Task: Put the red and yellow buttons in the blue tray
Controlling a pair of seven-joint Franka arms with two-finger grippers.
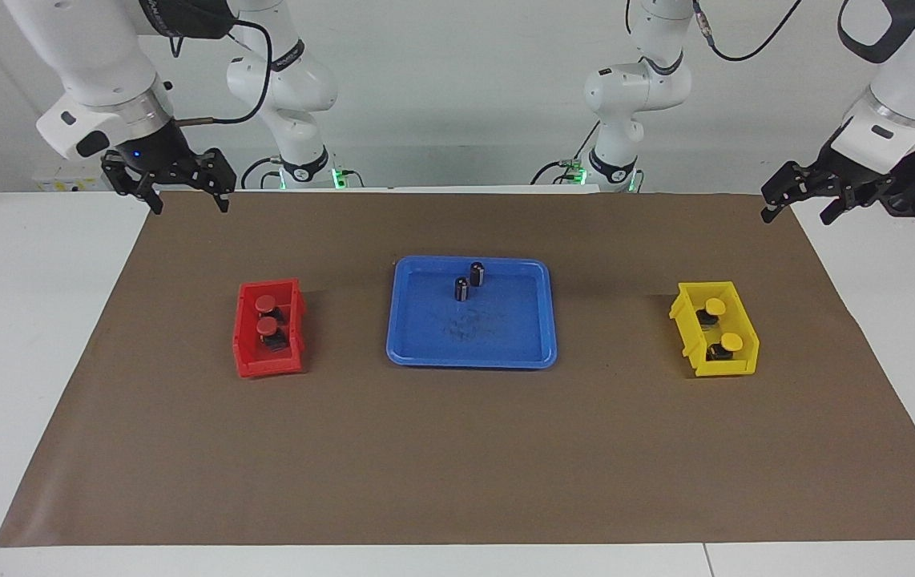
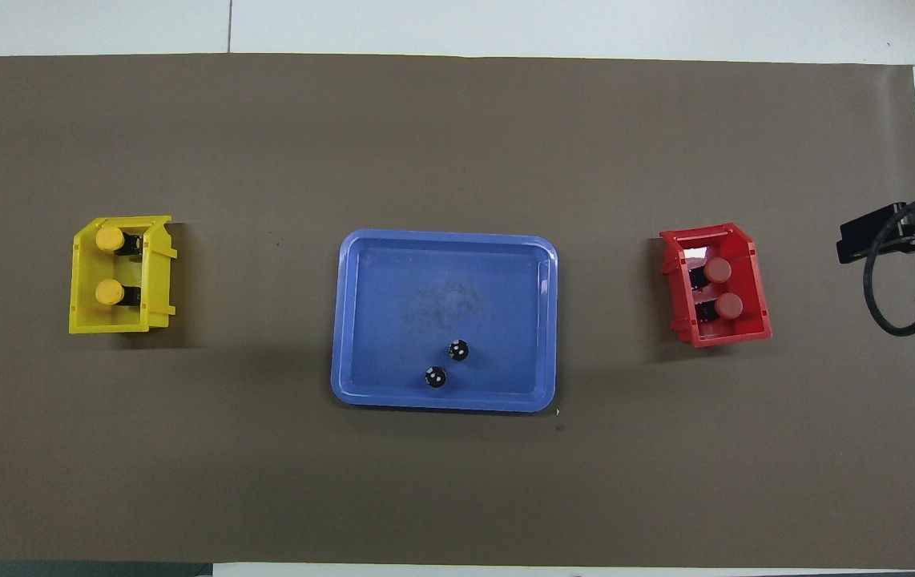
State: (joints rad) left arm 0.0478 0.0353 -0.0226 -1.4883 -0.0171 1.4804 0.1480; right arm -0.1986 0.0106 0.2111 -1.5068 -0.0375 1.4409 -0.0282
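Wall, arm bases: facing view only

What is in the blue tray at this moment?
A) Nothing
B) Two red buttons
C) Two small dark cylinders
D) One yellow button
C: only two small dark cylinders stand in the blue tray; the red buttons sit in the red bin, the yellow buttons in the yellow bin.

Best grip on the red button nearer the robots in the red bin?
Come straight down onto the red button: it stands upright in the red bin, whose walls block any side approach. Close on the round cap, which sits proud of the black base. The second red button is close beside it, so probably set the fingers crosswise to the pair. The right claw is on that end.
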